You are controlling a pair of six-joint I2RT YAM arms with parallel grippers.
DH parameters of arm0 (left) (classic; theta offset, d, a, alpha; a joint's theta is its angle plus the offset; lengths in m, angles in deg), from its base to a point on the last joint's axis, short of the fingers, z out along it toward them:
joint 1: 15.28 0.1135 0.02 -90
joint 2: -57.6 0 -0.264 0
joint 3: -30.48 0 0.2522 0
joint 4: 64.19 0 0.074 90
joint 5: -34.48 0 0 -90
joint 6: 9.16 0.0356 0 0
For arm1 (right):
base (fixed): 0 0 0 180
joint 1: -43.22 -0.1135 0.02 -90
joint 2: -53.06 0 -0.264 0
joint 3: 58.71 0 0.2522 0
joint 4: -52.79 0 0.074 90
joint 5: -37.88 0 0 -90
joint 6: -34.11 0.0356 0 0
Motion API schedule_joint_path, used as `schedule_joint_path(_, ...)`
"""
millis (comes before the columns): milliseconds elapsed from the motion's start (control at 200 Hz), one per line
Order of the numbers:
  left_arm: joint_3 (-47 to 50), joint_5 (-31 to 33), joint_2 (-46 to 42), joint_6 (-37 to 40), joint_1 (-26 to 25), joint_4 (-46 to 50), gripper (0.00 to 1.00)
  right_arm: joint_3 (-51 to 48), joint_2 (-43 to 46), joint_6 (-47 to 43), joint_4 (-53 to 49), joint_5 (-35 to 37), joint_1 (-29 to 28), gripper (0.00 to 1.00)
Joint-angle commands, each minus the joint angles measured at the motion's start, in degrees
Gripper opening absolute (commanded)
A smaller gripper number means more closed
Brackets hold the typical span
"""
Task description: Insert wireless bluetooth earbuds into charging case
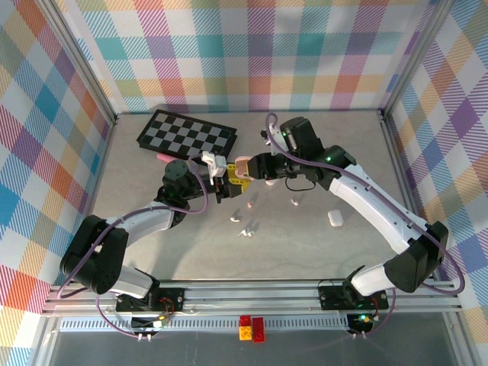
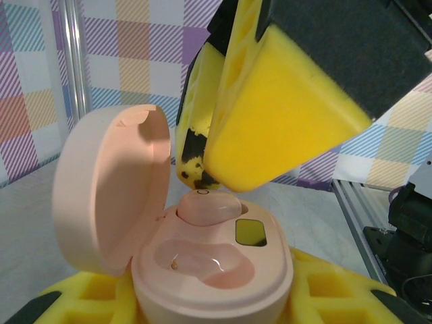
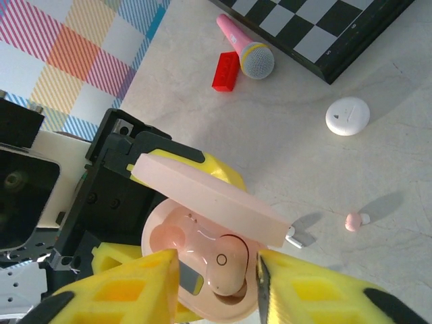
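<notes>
Top view: spotted left gripper (image 1: 231, 177) clamped on open pink case (image 1: 242, 165) mid-frame, right gripper (image 1: 252, 173) nose-to-nose with it; noted loose earbuds (image 1: 245, 231) on table (image 1: 305, 244) just below.
Left wrist: saw case pinched between yellow pads (image 2: 324, 290) at bottom edge, lid (image 2: 111, 185) up at left, pink earbud (image 2: 208, 204) seated in far well.
Right wrist: found right jaws parted narrowly, straddling seated bud without contact.

One pink case (image 3: 202, 196), open, contained one pink earbud (image 3: 226, 264); at least four loose earbuds (image 1: 235, 219) lay outside it. The remaining items numbered one chessboard (image 1: 187, 135), one pink microphone (image 3: 244, 50), two white cases (image 1: 334, 217), and one red brick (image 3: 226, 71) beside the microphone.
</notes>
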Motion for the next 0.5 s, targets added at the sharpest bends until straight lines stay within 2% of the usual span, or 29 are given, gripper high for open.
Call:
schedule_joint_path(0, -1.09, 0.21, -1.69, -0.55, -0.39, -2.79, 0.26, -1.25, 4.20, 0.33, 2.24, -0.36, 0.47, 0.41)
schedule_joint_path(130, -1.01, 1.23, -1.85, -1.25, -0.05, -2.88, 0.25, -6.35, 9.91, 1.39, 5.66, 2.49, 0.51, 0.49)
schedule_joint_path(250, -0.59, 2.23, -2.22, -1.75, 0.78, -3.49, 0.25, -15.65, 16.09, 6.08, 12.17, 5.82, 1.86, 0.56)
schedule_joint_path(380, -0.15, 2.70, -3.08, -2.52, 2.34, -3.41, 0.25, -24.80, 18.77, 13.66, 16.96, 7.20, 5.41, 0.57)
schedule_joint_path(495, 0.61, 2.79, -3.94, -4.08, 4.18, -4.97, 0.25, -29.74, 16.65, 16.50, 20.59, 6.65, 6.47, 0.57)
